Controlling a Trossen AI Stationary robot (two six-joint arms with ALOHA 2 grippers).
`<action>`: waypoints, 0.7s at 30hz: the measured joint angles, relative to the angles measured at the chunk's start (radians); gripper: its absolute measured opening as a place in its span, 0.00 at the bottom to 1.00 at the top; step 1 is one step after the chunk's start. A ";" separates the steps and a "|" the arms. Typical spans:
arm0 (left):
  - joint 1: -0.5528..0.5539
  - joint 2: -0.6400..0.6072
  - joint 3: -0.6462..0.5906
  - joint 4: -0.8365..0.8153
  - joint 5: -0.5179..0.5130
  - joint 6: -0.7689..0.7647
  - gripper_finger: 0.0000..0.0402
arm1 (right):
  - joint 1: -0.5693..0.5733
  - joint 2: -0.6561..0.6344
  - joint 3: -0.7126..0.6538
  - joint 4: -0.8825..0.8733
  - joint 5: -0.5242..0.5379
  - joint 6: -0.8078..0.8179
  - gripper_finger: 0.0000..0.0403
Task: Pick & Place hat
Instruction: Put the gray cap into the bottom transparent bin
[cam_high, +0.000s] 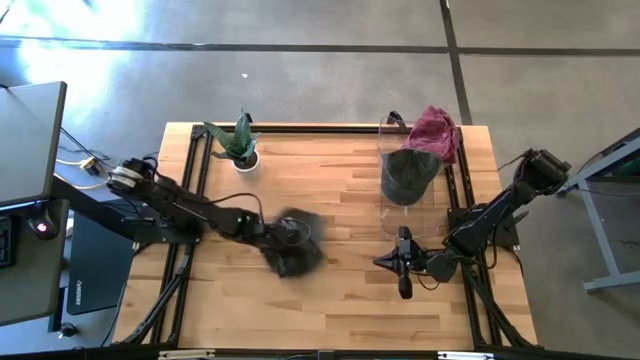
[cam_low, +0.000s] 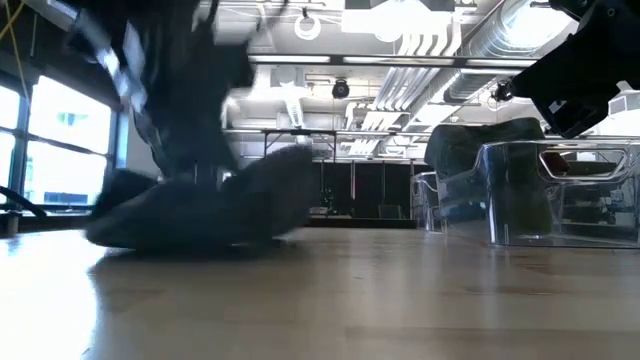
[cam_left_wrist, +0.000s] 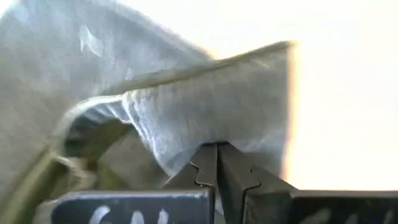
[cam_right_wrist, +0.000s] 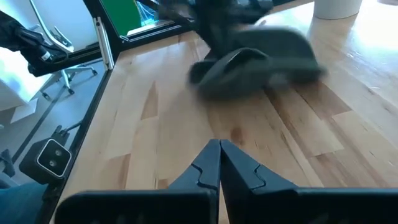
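Dark hat pinched by the left arm, low over the middle of the worktop.

The hat (cam_high: 296, 245) hangs at the worktop's (cam_high: 340, 300) centre, apparently brushing the wood, with the left gripper (cam_high: 268, 236) clamped on its fabric edge, jaws together on the cloth. This looks like the carry step after the pick; next it needs a lift clear and a move toward a drop spot, perhaps the clear stand (cam_high: 408, 180). The right gripper (cam_high: 403, 264) waits nearby, jaws together and holding nothing.

The hat (cam_high: 296, 245) hangs from the left gripper low over the table (cam_high: 340, 300) at centre frame. The potted plant (cam_high: 237, 142) stands upper left. The clear container (cam_high: 408, 180) stands upper right, cloth (cam_high: 436, 130) behind it.
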 joint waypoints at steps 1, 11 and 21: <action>-0.009 -0.002 0.024 0.069 0.023 0.028 0.00 | 0.000 0.000 0.000 -0.001 0.000 0.000 0.00; -0.108 -0.004 0.293 -0.237 -0.109 0.170 0.00 | 0.001 0.000 0.000 -0.017 -0.024 -0.011 0.00; -0.178 -0.003 0.187 -0.366 -0.374 0.105 0.00 | -0.020 0.231 0.371 -0.335 -0.146 -0.069 0.00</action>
